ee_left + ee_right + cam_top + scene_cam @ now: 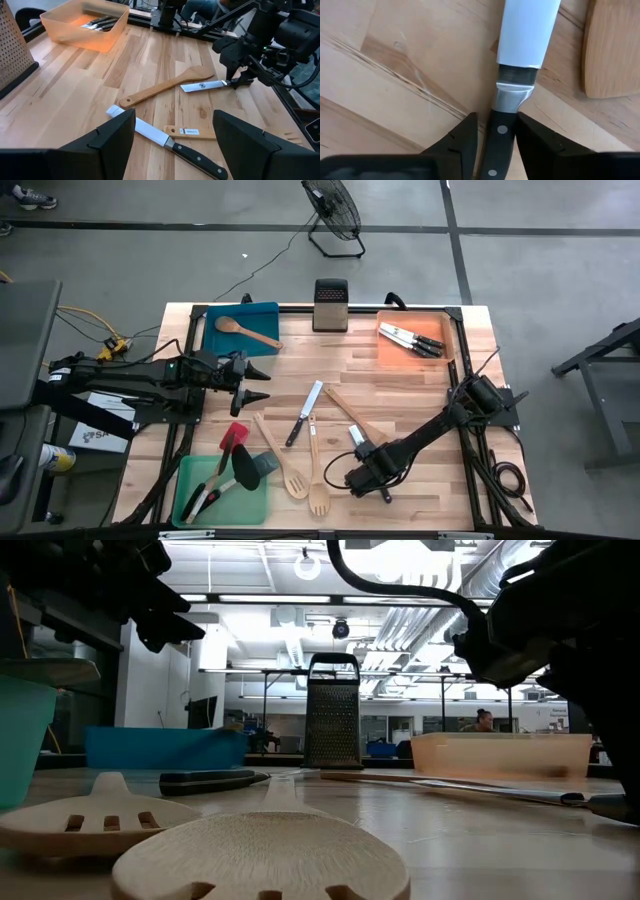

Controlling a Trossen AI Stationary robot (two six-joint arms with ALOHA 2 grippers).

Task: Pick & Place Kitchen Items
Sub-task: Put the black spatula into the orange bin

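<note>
My right gripper (362, 448) is closing on a black-handled steel knife (522, 30) at the table's middle right, next to a pale wooden spatula (350, 412). In the left wrist view the knife's blade (202, 86) points away from the gripper and sits low over the wood. My left gripper (262, 383) is open and empty over the table's left middle. A second knife (303, 415) lies flat on the table between the two grippers. A wooden slotted spoon (280, 455) and a wooden fork (317, 475) lie near the front. My right gripper has the knife's black handle (496, 131) between its two fingers (462, 140), close behind the steel bolster. The fingers point almost straight down, on either side of the knife's handle. The blade sticks out ahead of them. I cannot tell whether it rests on the table.
A blue tray (262, 315) at the back left holds a wooden spoon. An orange tray (385, 352) at the back right holds several knives. A green tray (255, 502) at the front left holds utensils, with a red spatula (232, 438) beside it. A metal grater (330, 305) stands at the back middle.
</note>
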